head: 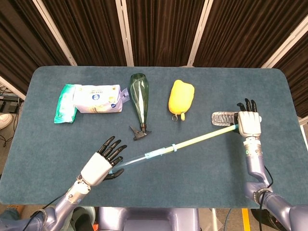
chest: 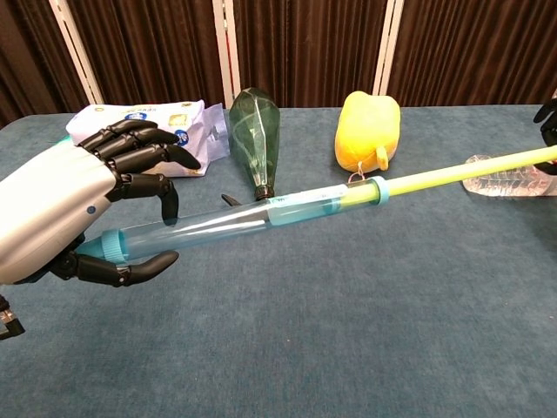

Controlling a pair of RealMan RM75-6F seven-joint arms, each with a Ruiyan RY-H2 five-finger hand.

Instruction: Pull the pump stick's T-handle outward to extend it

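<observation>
From above, on the blue table (head: 43,144), my left hand (head: 100,166) holds the clear barrel end of the pump stick (head: 159,152) between thumb and fingers, the others fanned. My right hand (head: 249,123) grips its far end beside the crushed plastic bottle (head: 222,117); the T-handle is hidden. The yellow-green rod (head: 202,138) spans between them.

Chest view: my left hand (chest: 61,218) cradles the stick (chest: 235,225), lifted off the table near the green bottle (chest: 255,135) and yellow pouch (chest: 367,131).

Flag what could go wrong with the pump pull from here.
Left hand holds the clear tube loosely, so it may slip out. Right hand at the rod end sits over the flattened plastic bottle and could knock it. The rod is far out and could come free.
</observation>
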